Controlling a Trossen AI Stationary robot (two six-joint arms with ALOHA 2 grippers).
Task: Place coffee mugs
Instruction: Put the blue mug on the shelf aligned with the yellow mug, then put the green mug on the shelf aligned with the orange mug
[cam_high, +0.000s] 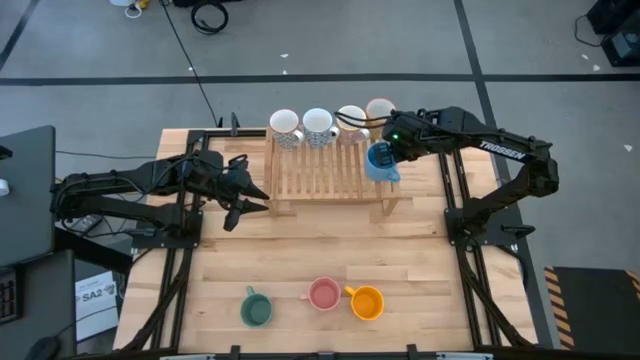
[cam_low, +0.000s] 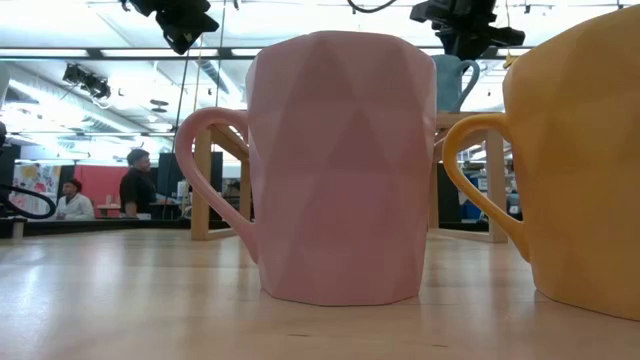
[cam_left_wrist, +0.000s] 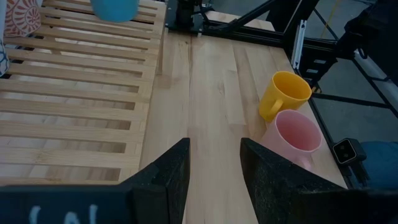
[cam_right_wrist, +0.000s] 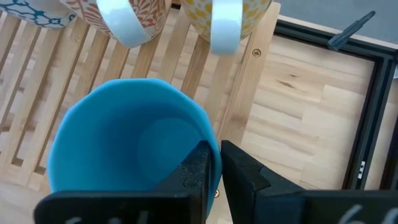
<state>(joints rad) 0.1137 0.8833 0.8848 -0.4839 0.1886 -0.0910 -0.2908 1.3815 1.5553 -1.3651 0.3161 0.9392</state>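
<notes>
- We see the right end effector (cam_right_wrist: 214, 171) pinched on the rim of the blue mug (cam_right_wrist: 127, 140), one finger inside the wall and one outside; in the high view that blue mug (cam_high: 381, 161) hangs over the right end of the wooden slatted rack (cam_high: 320, 172)
- Along the rack's far edge we count four pale mugs in a row: a white one with a dark pattern (cam_high: 285, 127), a second patterned white one (cam_high: 319, 126), an orange-red-patterned one (cam_high: 351, 122), and a cream one with yellow markings (cam_high: 379, 110) partly under the right arm
- The left end effector (cam_high: 252, 193) sits at the rack's left edge, fingers apart and holding nothing; its wrist view looks along the slats and bare counter (cam_left_wrist: 211, 93)
- On the near part of the counter we find three mugs upright: the dark green mug (cam_high: 256, 308) at left, well apart from the pink mug (cam_high: 323, 294); the orange mug (cam_high: 367, 302) just beside the pink one
- In the low view the pink mug (cam_low: 335, 165) fills the middle, handle to the left; the orange mug (cam_low: 580, 160) stands at right; people show in the room behind
</notes>
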